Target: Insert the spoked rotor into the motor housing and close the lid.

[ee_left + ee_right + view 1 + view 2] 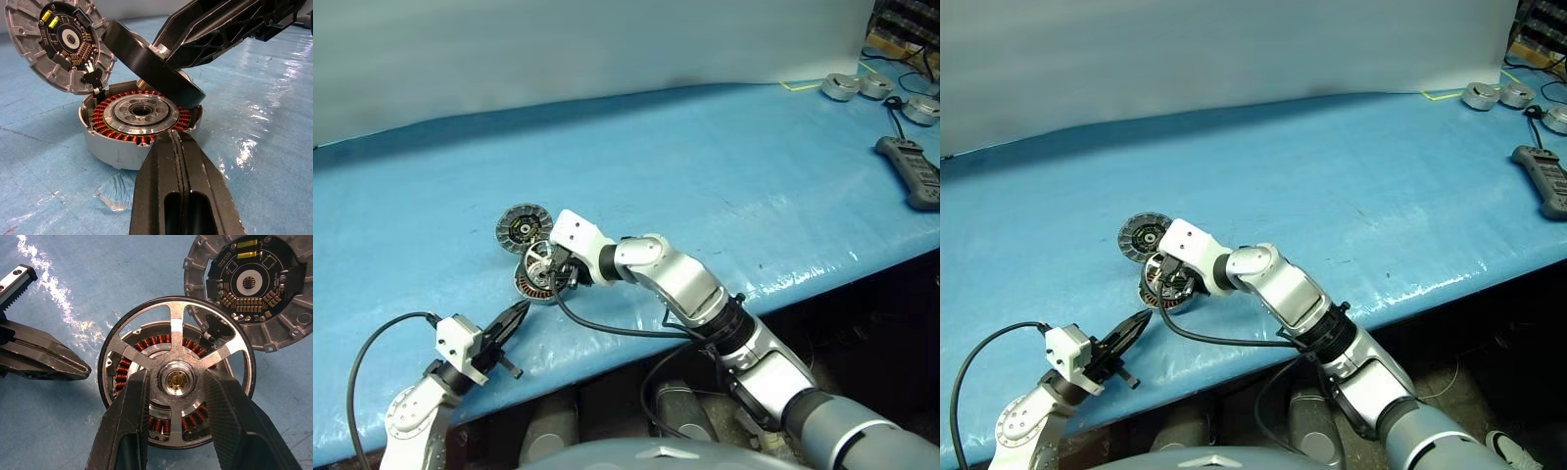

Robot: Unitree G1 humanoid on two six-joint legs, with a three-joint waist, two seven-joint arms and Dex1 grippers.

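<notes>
Right end effector (176, 382) gripping black-rimmed spoked rotor (177, 328)

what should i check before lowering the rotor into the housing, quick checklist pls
1. Right tool shut on the spoked rotor at its hub: ok.
2. Lid swung open, off the opening: ok.
3. Motor housing sits flat on the table, windings up: ok.
4. Rotor level with the housing: not ok, it is tilted, one edge low.
5. Left tool shut, tip at the housing's near rim; touching it: cannot tell.
</notes>
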